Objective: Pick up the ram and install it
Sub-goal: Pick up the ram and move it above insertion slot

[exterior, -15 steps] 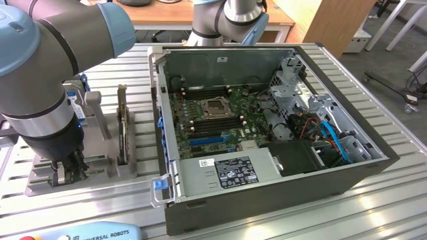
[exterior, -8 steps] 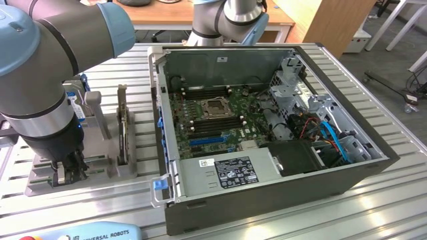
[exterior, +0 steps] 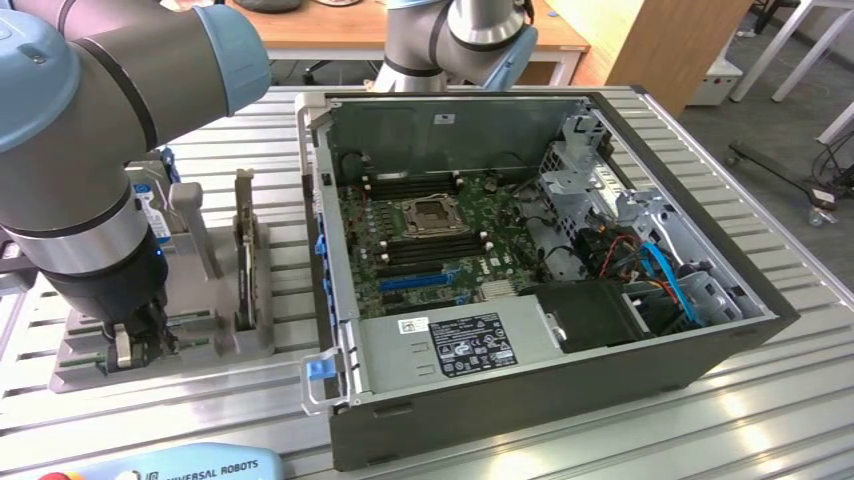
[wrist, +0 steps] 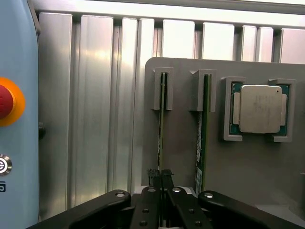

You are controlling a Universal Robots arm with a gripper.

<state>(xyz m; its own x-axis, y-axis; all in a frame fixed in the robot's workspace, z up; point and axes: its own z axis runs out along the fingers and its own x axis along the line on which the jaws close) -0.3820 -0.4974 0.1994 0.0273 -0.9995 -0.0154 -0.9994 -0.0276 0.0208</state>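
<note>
Gripper [wrist: 162, 180] fingertips are pressed together around the middle of the ram [wrist: 162, 124], pinching its thin edge from both sides. The ram stands on edge in a grey holder [wrist: 183, 143], with its far end seated in a slotted bracket. A second stick [wrist: 200, 138] stands parallel just beside it in the neighbouring bracket, untouched. The square silver processor [wrist: 259, 109] lies flat in its own corner frame further along the holder, apart from both sticks. The holder rests on the ribbed aluminium worktop [wrist: 95, 119]. A teach pendant [wrist: 21, 71] with a red stop button [wrist: 4, 101] lies beside it. In the exterior view the arm comes down over the holder, which sits to the exterior view's left of the open computer case [exterior: 694, 365]. The motherboard [exterior: 427, 235] is exposed inside.
</note>
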